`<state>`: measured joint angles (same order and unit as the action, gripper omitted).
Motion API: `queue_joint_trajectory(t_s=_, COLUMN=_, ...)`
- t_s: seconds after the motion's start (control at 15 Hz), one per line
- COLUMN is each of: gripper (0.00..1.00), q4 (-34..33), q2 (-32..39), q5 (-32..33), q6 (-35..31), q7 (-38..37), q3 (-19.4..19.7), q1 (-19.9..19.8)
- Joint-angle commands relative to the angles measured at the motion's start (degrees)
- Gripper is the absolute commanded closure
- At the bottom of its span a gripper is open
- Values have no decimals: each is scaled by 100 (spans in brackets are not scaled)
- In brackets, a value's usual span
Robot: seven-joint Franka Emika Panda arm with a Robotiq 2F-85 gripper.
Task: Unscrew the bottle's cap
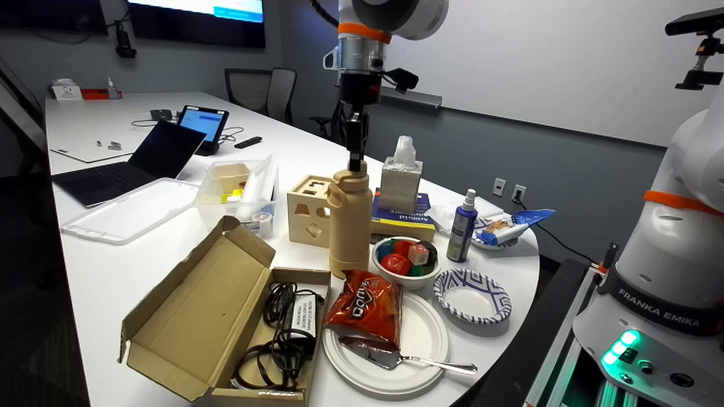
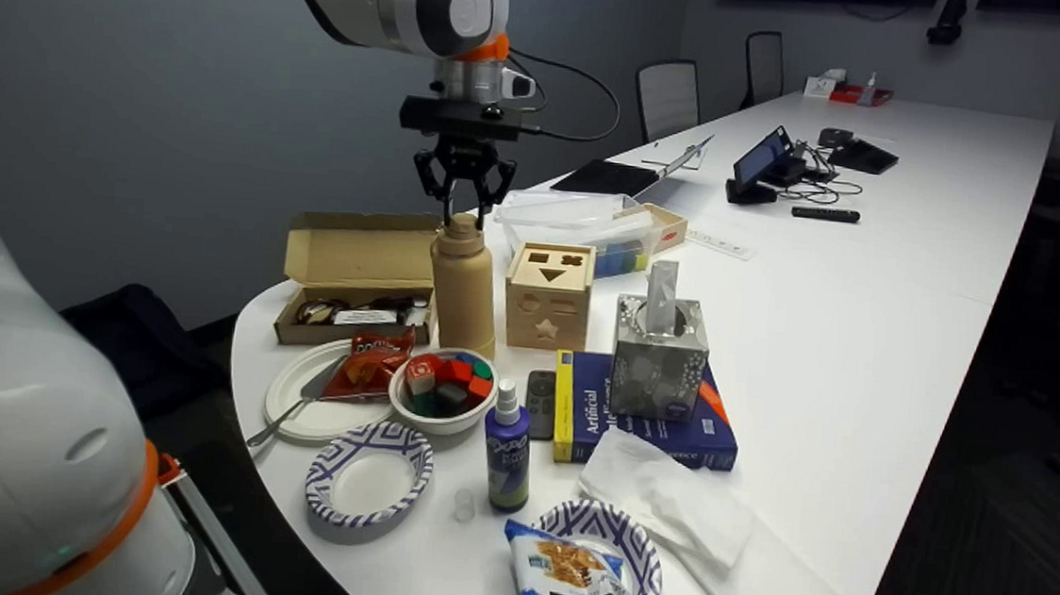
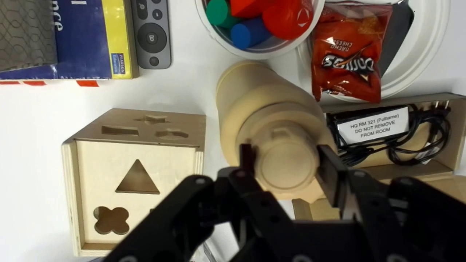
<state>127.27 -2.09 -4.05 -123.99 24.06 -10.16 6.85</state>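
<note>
The tall tan bottle [image 1: 349, 232] stands upright on the table in both exterior views [image 2: 466, 297]. In the wrist view its body [image 3: 247, 87] shows beneath the cap. The round tan cap [image 3: 285, 165] sits on top of the bottle; it also shows in an exterior view [image 2: 464, 232]. My gripper [image 3: 285, 156] points straight down over the bottle, with one black finger on each side of the cap, partly closed to about the cap's width. The fingers appear to touch it. In both exterior views the gripper [image 1: 355, 163] [image 2: 464, 220] is at the bottle's top.
Close around the bottle are a wooden shape box [image 2: 547, 299], a bowl of blocks [image 2: 441, 423], a red chip bag [image 1: 369, 305] on a white plate, and an open cardboard box [image 1: 192, 316]. A spray bottle [image 2: 508, 457] and a tissue box [image 2: 657, 364] on a book stand farther off.
</note>
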Motion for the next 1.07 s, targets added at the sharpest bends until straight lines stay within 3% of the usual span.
queue_joint_trajectory(t_s=0.0, gripper=79, q4=-186, q2=216, q5=-88, q6=286, q7=502, q3=66, q1=107)
queue_joint_trajectory(t_s=1.0, gripper=79, q4=-305, q2=393, q5=-26, q6=359, q7=1864, q3=44, q1=115)
